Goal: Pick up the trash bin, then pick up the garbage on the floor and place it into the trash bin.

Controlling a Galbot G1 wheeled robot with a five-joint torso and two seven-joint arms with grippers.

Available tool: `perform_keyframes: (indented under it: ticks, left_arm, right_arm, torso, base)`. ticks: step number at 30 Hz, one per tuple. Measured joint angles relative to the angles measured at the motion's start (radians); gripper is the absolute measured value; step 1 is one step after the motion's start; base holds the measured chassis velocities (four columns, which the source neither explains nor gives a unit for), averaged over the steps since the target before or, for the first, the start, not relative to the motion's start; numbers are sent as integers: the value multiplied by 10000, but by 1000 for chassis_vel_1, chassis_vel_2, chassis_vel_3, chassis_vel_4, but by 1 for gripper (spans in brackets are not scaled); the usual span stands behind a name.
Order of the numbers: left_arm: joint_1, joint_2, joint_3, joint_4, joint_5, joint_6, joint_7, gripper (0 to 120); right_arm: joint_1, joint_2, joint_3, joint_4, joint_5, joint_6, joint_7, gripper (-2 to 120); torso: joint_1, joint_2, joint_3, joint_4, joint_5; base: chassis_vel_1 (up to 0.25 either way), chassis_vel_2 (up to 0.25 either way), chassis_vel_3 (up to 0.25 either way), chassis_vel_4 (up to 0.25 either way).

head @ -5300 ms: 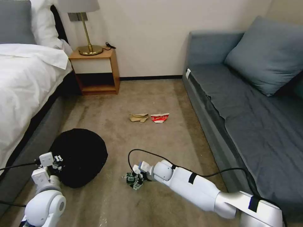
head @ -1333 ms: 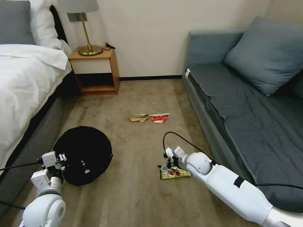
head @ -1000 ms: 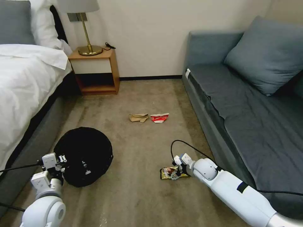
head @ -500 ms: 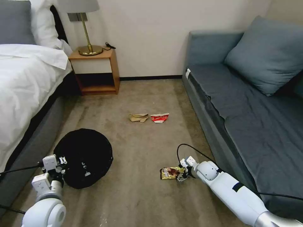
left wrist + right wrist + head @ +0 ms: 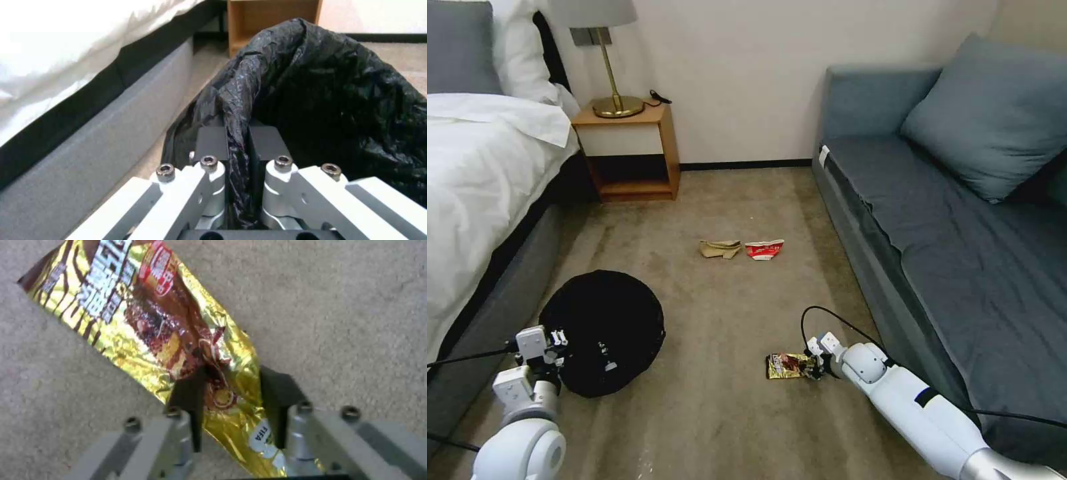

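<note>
The trash bin (image 5: 602, 330), lined with a crinkled black bag (image 5: 338, 90), stands on the carpet at the lower left. My left gripper (image 5: 550, 343) is shut on its near rim, and the bag is pinched between the black fingers (image 5: 212, 143). The yellow-red snack wrapper (image 5: 789, 365) lies flat on the floor right of the bin. My right gripper (image 5: 817, 367) is closing and low at its right end, with the fingers (image 5: 189, 396) straddling the foil (image 5: 146, 316). Farther off lie crumpled brown paper (image 5: 720, 248) and a crushed red-white cup (image 5: 764, 249).
A bed (image 5: 474, 173) runs along the left, close beside the bin. A grey sofa (image 5: 934, 227) lines the right, close to my right arm. A wooden nightstand (image 5: 630, 150) with a brass lamp stands at the back wall. Open carpet (image 5: 720, 307) lies between them.
My right gripper was open beside a bottle near the bin 5.3 s ago. It then swung right and came down over the wrapper's right end. The left gripper and bin have barely moved.
</note>
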Motion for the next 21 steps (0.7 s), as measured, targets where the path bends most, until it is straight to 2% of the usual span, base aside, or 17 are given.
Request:
perform_keyframes:
  ticks: [4, 6, 7, 19, 21]
  left_arm:
    - [-1, -20, 10, 49, -3, -41, 0, 7]
    - [-1, -24, 16, 54, -3, -46, 0, 7]
    - [-5, -25, 18, 58, -8, -49, 0, 7]
    - [-106, -15, 41, 92, -39, -55, 0, 7]
    - [-148, -36, 70, 126, -42, -57, 0, 7]
  right_arm:
    - [-2, 14, 0, 42, -1, 3, 12, 10]
    - [2, 24, 2, 66, -1, 3, 16, 8]
    - [22, 40, 27, 136, 4, 3, 24, 1]
    - [450, 227, -1, 1648, 1134, -355, 490, 0]
    - [638, 391, -131, 2076, 1810, 145, 865, 0]
  torso:
    - [0, 0, 0, 0, 1]
    - [0, 0, 1, 0, 0]
    - [1, 0, 1, 0, 1]
    - [1, 0, 1, 0, 0]
    - [0, 0, 1, 0, -2]
  base:
    - [0, 0, 0, 0]
    - [0, 0, 0, 0]
    - [0, 0, 0, 0]
    - [0, 0, 0, 0]
    - [0, 0, 0, 0]
